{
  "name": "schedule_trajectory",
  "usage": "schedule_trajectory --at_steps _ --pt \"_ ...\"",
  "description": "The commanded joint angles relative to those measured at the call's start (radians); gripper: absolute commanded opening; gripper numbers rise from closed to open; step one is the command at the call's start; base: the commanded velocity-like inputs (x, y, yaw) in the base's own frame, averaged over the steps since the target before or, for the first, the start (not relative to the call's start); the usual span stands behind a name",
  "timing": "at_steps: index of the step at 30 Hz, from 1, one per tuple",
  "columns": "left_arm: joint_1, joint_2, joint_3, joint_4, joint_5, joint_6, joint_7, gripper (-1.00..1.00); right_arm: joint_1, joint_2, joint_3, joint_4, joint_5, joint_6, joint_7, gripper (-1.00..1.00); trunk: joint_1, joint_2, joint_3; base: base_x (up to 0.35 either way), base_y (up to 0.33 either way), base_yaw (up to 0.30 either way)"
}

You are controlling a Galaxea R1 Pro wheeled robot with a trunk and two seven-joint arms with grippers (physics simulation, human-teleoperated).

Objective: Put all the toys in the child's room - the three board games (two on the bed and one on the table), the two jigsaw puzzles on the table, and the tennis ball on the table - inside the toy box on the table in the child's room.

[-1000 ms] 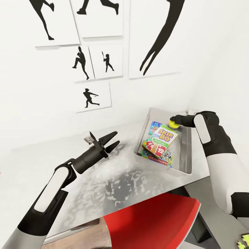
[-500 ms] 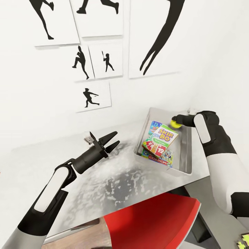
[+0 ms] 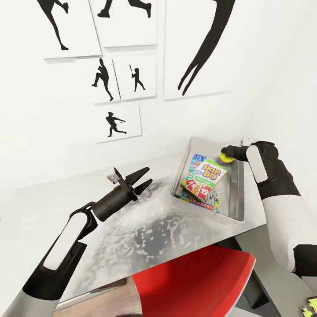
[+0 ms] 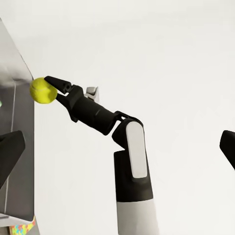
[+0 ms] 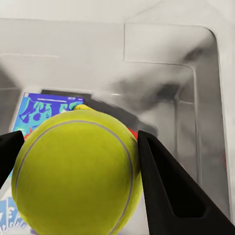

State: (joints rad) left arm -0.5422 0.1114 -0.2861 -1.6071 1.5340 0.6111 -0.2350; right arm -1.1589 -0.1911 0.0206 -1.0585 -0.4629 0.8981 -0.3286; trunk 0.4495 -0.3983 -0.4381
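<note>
The tennis ball [image 3: 226,157] hangs over the far end of the toy box [image 3: 238,193], with my right gripper [image 3: 226,155] shut on it. In the right wrist view the ball [image 5: 78,171] sits between the black fingers [image 5: 166,191], with the toy box floor [image 5: 161,73] below. Inside the box lie the SKIP-BO game [image 3: 204,177], a blue game [image 3: 197,161] and the MONOPOLY box [image 3: 202,201] underneath. My left gripper [image 3: 140,178] hovers open over the table [image 3: 132,229], left of the box. The left wrist view shows the ball [image 4: 42,90] held above the box's edge [image 4: 22,147].
A red chair [image 3: 198,281] stands at the table's near edge. The white wall with baseball silhouette prints [image 3: 119,121] rises right behind the table. Something yellow-green [image 3: 310,306] shows at the bottom right corner, low beside the table.
My right gripper has drifted slightly to the right with the tennis ball, staying over the toy box's far end. The left arm has not moved.
</note>
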Motion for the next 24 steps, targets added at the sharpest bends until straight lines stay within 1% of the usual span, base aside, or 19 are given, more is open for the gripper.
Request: schedule_trajectory --at_steps 1,8,16,24 --pt "-0.001 0.001 -0.001 0.0 0.005 0.002 -0.001 1.0 -0.001 -0.001 0.002 0.0 -0.013 0.0 -0.015 -1.0 0.001 -0.002 -0.002 0.0 0.0 0.0" --pt "-0.002 0.001 -0.001 0.0 0.005 0.002 -0.001 1.0 -0.001 -0.001 0.002 0.002 -0.013 -0.015 -0.019 -1.0 0.001 -0.002 -0.002 0.0 0.0 0.0" --pt "-0.002 0.001 -0.001 0.0 0.005 0.002 -0.001 1.0 -0.001 -0.001 0.003 0.004 -0.013 -0.037 -0.047 -1.0 0.001 -0.002 -0.002 0.0 0.0 0.0" --pt "-0.002 0.001 -0.001 0.0 0.005 0.002 -0.001 1.0 -0.001 0.0 0.003 0.009 -0.013 -0.055 -0.057 -1.0 0.001 -0.002 -0.003 0.0 0.0 0.0"
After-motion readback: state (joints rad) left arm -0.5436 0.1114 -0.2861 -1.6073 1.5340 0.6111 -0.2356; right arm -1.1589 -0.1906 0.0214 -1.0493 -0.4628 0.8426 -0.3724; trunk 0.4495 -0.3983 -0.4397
